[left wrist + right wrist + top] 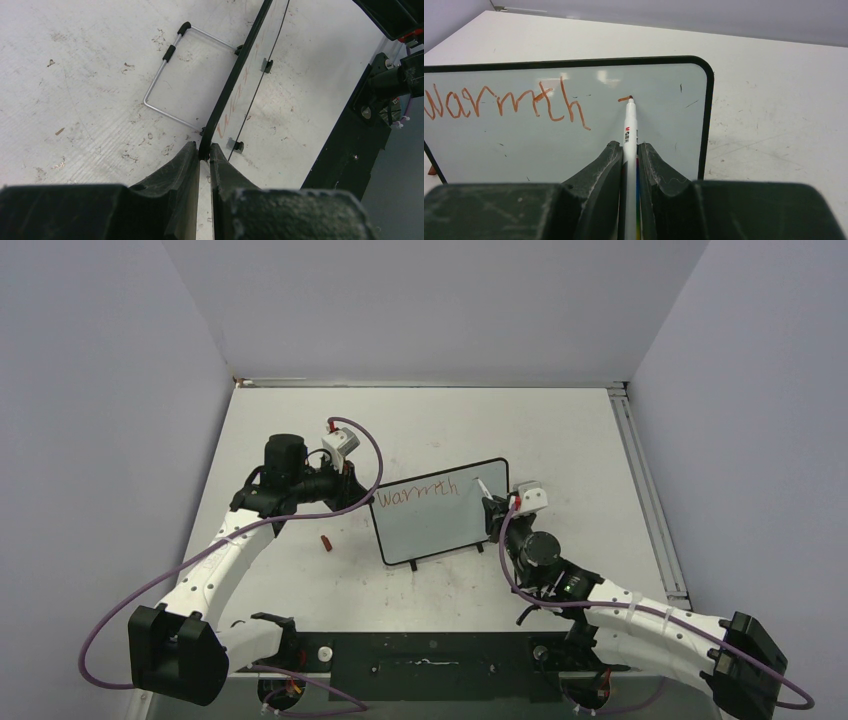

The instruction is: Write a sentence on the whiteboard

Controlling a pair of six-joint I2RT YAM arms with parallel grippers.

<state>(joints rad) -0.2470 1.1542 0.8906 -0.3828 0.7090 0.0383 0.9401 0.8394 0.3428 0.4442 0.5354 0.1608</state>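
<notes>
The whiteboard [440, 518] stands upright mid-table, black-framed, with two small feet. Red handwriting [418, 490] reads "warmth" along its top; in the right wrist view the word [506, 102] is followed by a short fresh red stroke [624, 99]. My left gripper [358, 490] is shut on the board's left frame edge [220, 115]. My right gripper [629, 150] is shut on a white marker [629, 125], whose tip touches the board surface [524, 145] at the stroke's end.
A small red marker cap [324, 542] lies on the table left of the board. The board's wire stand [165, 65] rests on the table behind it. A black strip [420, 655] runs along the near edge between the arm bases.
</notes>
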